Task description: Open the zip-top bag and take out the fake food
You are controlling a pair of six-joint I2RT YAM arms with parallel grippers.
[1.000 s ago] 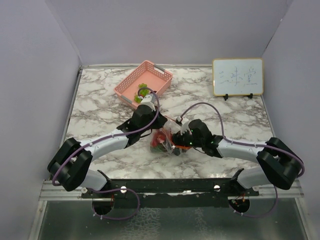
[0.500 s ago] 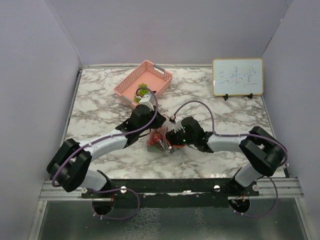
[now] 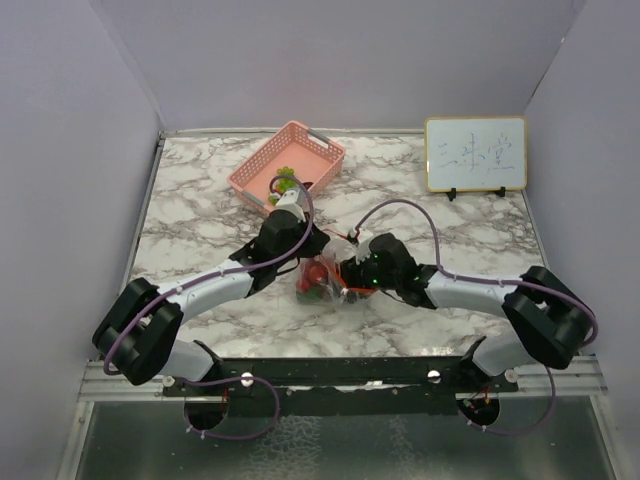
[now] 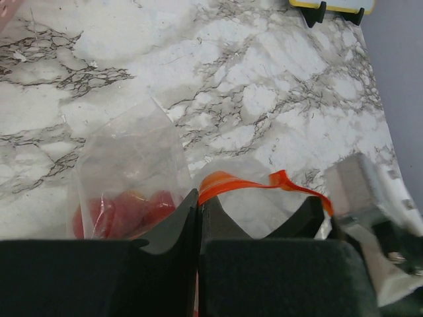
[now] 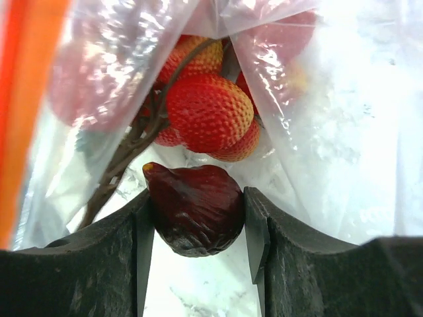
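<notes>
The zip-top bag [image 3: 318, 280] lies at mid-table between both grippers. My left gripper [image 4: 199, 201] is shut on the bag's orange zip strip [image 4: 244, 181] and holds one lip of the mouth; red fake food [image 4: 125, 210] shows through the plastic [image 4: 125, 158]. My right gripper [image 5: 198, 197] is inside the bag's mouth, shut on a dark red piece [image 5: 195, 211]. Glossy red bumpy round pieces on a brown stem [image 5: 208, 109] lie just beyond it. In the top view the left gripper [image 3: 313, 250] and the right gripper [image 3: 347, 274] meet at the bag.
A pink mesh basket [image 3: 300, 145] stands at the back left with green grape-like pieces [image 3: 284, 180] in it. A small whiteboard [image 3: 475, 153] stands at the back right. Grey walls close in both sides.
My right gripper has barely moved at the bag's mouth, and its arm has shifted. The bag has hardly moved. My left gripper keeps its hold on the zip strip.
</notes>
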